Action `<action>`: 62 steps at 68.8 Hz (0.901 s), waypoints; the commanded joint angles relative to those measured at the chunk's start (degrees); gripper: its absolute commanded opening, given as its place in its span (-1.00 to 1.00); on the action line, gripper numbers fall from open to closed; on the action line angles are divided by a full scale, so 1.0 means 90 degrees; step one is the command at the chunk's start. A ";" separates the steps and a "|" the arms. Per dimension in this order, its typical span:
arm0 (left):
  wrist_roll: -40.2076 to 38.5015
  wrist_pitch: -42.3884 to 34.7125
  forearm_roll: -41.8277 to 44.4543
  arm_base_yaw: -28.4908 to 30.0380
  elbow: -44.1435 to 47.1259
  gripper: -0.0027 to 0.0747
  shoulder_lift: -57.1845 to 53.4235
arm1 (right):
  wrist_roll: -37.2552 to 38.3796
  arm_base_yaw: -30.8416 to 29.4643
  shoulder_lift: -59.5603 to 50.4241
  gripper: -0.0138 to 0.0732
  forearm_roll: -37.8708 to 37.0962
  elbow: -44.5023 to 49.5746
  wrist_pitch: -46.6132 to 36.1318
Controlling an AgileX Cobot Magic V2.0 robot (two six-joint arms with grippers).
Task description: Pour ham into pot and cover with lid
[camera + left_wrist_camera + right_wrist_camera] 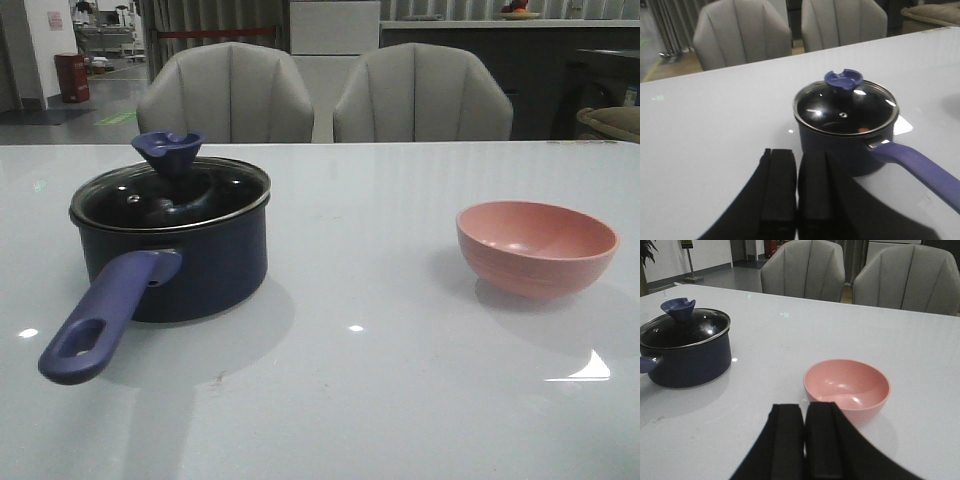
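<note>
The dark navy pot [190, 260] stands at the table's left, its purple-blue handle [105, 315] pointing to the front. The glass lid [170, 195] with its blue knob [168, 148] sits on the pot. An orange-pink piece of ham [864, 129] shows through the glass in the left wrist view. The pink bowl [536, 245] stands at the right and looks empty [846, 386]. My left gripper [796, 152] is shut and empty, just short of the pot [840, 145]. My right gripper [804, 407] is shut and empty, just short of the bowl. Neither gripper shows in the front view.
Two grey chairs [228, 92] [421, 92] stand behind the table's far edge. The white glossy table [360, 380] stretches between pot and bowl and to the front.
</note>
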 commanded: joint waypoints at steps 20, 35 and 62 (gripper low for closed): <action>-0.0859 -0.2261 0.0054 0.1782 0.1482 -0.64 -0.0892 | -0.0072 0.0008 0.0063 -0.31 0.0059 -0.0180 -0.0437; -0.0859 -0.2180 0.0093 0.1349 0.1468 -0.64 -0.0892 | -0.0072 0.0008 0.0063 -0.31 0.0059 -0.0180 -0.0431; -0.0859 -0.2180 0.0093 0.1055 0.1468 -0.64 -0.0881 | -0.0072 0.0008 0.0063 -0.31 0.0059 -0.0180 -0.0431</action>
